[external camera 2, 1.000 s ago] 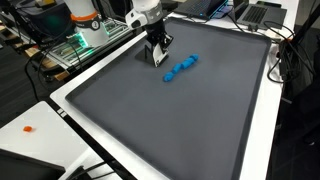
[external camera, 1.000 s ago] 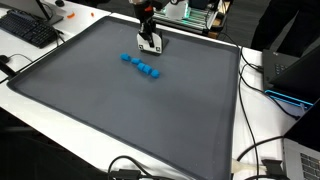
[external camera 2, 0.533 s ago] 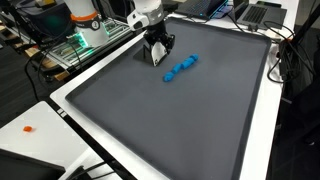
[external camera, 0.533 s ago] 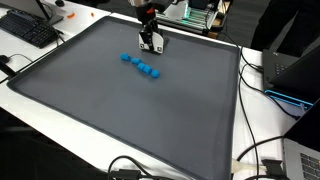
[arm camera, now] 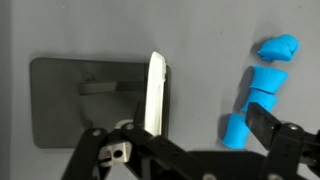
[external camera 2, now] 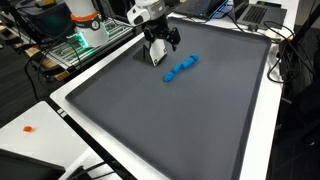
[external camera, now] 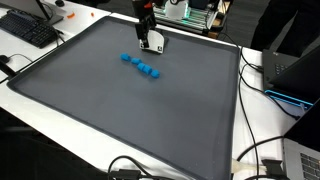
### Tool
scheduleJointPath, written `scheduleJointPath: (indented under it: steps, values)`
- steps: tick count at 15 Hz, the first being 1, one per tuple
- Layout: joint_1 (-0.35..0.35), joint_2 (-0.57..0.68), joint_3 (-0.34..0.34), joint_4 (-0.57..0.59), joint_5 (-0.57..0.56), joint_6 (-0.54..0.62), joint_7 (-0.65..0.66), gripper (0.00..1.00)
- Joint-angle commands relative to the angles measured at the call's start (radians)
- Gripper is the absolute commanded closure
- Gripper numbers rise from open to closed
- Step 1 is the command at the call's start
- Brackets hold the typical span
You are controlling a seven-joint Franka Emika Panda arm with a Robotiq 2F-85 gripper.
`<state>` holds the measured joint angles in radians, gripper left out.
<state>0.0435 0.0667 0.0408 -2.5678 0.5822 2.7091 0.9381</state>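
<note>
Opened and lifted since a second ago, the gripper [external camera 2: 163, 40] hangs with fingers apart, empty, over the white piece [arm camera: 153, 92] standing near the mat's [external camera: 120, 120] far edge. Blue blocks [arm camera: 262, 85] lie just right. Rising straight up seems best, lest a finger topple it.

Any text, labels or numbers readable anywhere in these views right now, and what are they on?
None can be read.
The white flat piece has a small black mark near its lower corner; the row of blue blocks and the dark grey mat show no marks.
Key legends on the black keyboard are too small to read.
</note>
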Motion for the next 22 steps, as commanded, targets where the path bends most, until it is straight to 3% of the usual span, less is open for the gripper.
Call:
scheduleJointPath:
  steps: [1,17,22]
  values:
    - [-0.005,-0.041,-0.014,-0.012,-0.071,-0.018,0.023,0.0]
    - [-0.048,-0.144,-0.039,0.003,-0.315,-0.154,0.073,0.0]
    - [-0.04,-0.183,-0.035,0.036,-0.302,-0.208,-0.133,0.0]
